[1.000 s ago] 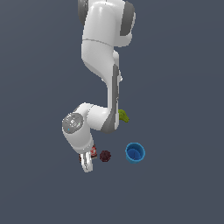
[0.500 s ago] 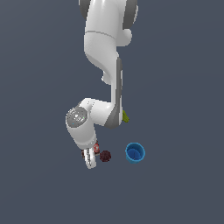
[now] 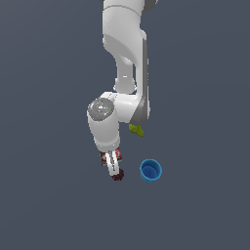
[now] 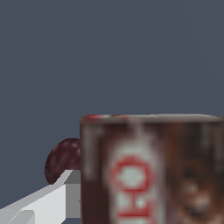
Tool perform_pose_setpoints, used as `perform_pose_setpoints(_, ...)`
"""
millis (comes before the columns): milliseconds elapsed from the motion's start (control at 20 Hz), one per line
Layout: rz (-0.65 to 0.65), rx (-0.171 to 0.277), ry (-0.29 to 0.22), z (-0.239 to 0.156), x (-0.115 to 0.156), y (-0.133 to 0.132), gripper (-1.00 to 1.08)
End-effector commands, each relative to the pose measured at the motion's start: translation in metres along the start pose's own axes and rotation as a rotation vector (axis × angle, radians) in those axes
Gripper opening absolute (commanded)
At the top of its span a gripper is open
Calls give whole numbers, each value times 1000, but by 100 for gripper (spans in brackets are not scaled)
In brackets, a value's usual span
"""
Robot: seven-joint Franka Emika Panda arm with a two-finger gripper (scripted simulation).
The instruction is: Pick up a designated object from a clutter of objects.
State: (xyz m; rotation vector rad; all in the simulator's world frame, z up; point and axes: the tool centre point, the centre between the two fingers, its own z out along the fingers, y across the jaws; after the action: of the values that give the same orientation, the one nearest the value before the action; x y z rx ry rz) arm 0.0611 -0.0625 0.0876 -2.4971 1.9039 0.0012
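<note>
since the earlier frame the hand [image 3: 113,165] has shifted with the box [image 3: 118,155], beside the ball [image 3: 117,176]. the hand grips the box. keep the grip on the box.

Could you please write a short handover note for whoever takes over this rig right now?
Gripper: holding the brown labelled box, fingers around it.
Box: fills the wrist view, held in the gripper and moving with it.
Dark maroon ball: right by the fingertips, just behind the box in the wrist view.
Blue cup: apart, toward the exterior view's right.
Yellow-green fruit: beside the arm, untouched.
Done: approach to the box and grasp.
Left: keep the grip and carry the box on without catching the ball.
</note>
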Motion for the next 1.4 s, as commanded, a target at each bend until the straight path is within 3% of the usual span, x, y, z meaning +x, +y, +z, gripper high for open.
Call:
perform_pose_setpoints(0, -1, 1, 0, -18, -18, 6, -100)
perform_pose_setpoints(1350, 0, 0, 6, -232, -226, 67, -100)
